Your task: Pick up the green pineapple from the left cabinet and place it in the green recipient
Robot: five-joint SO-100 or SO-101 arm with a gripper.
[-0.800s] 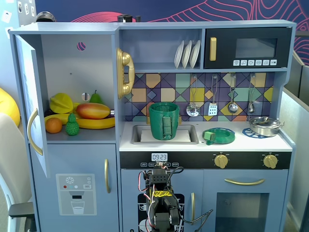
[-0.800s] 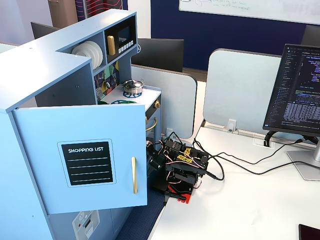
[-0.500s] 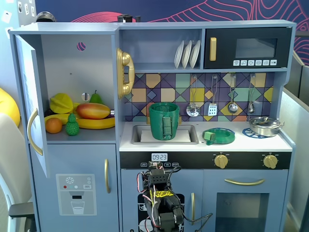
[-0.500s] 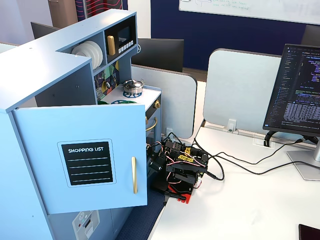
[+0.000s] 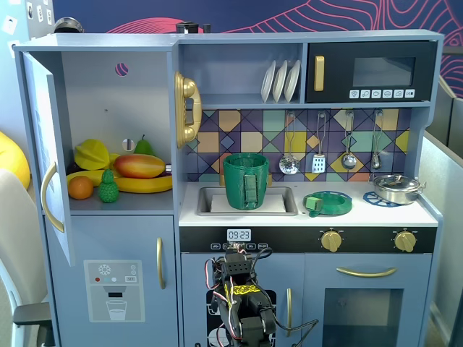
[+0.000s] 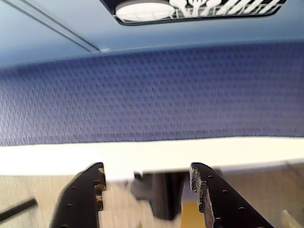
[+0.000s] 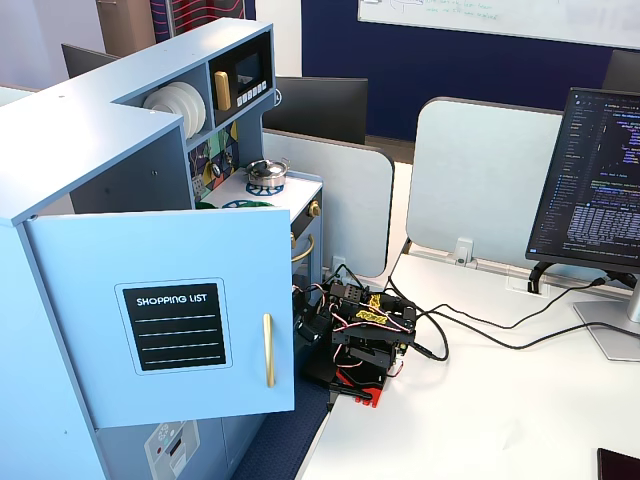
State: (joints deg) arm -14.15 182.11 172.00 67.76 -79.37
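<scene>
Looking at a fixed view, we see the left cabinet [image 5: 101, 130], pale blue and smooth-walled, standing open. Its shelf holds the green pineapple [image 5: 108, 187], bumpy and spiky-crowned, beside an orange [image 5: 80, 187] and a banana [image 5: 141, 184]. The green recipient [image 5: 246, 181], a ribbed cylinder, sits in the sink [image 5: 283, 203]. Our gripper [image 6: 147, 190] has black fingers spread apart, holding nothing.

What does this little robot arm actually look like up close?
The arm is a small black machine with boxy black motors, red base parts, yellow-and-black labels, and loose red, black and white wires. The wrist view shows the gripper: two flat black fingers with small holes and notched inner edges.
</scene>
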